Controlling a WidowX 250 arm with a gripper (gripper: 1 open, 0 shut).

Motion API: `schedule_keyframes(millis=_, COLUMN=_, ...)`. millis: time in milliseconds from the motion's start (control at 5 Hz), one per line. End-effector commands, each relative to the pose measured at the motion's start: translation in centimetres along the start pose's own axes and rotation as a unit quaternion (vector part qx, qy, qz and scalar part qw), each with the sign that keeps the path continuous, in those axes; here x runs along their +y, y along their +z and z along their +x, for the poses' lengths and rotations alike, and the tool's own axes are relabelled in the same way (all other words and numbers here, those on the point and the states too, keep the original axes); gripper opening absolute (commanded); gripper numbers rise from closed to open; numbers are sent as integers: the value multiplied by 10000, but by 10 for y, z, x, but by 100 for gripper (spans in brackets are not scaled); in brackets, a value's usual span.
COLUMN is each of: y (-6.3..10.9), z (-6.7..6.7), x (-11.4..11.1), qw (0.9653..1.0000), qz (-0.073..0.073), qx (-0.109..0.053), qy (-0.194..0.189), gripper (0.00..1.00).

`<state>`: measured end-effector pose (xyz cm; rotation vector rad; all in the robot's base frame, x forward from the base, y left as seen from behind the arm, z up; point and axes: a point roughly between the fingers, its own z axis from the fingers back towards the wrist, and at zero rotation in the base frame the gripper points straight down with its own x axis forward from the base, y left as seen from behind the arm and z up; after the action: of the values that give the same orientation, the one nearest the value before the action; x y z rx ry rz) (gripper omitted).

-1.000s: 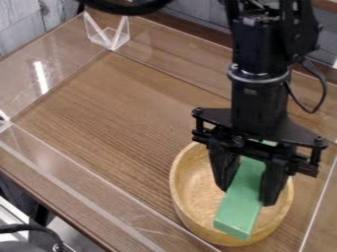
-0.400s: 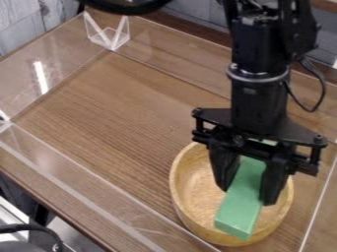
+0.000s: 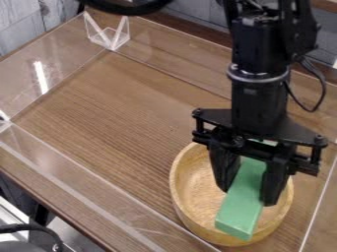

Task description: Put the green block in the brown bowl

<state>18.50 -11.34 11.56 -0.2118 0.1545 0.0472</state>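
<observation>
The brown bowl [image 3: 184, 197] stands on the wooden table at the front right. My black gripper [image 3: 249, 191] points down into it from above. Its two fingers are shut on the upper end of the green block [image 3: 242, 213]. The block slants down and forward over the bowl, and its lower end is over part of the bowl's front rim. Whether that end touches the wood I cannot tell.
Low clear acrylic walls [image 3: 53, 162] border the wooden table top [image 3: 118, 108]. A small clear folded stand [image 3: 108, 34] sits at the back left. A black cable [image 3: 316, 84] hangs at the arm's right side.
</observation>
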Motion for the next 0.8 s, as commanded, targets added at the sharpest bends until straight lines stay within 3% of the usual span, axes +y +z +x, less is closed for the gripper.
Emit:
schedule_keyframes(millis=0, y=6, z=1, x=-1, qw=9999, qz=-75, qx=-86, qy=15, gripper=0)
schedule_keyframes(millis=600, y=10, z=3, x=4, qw=9999, qz=-100, qx=-73, qy=18, gripper=0)
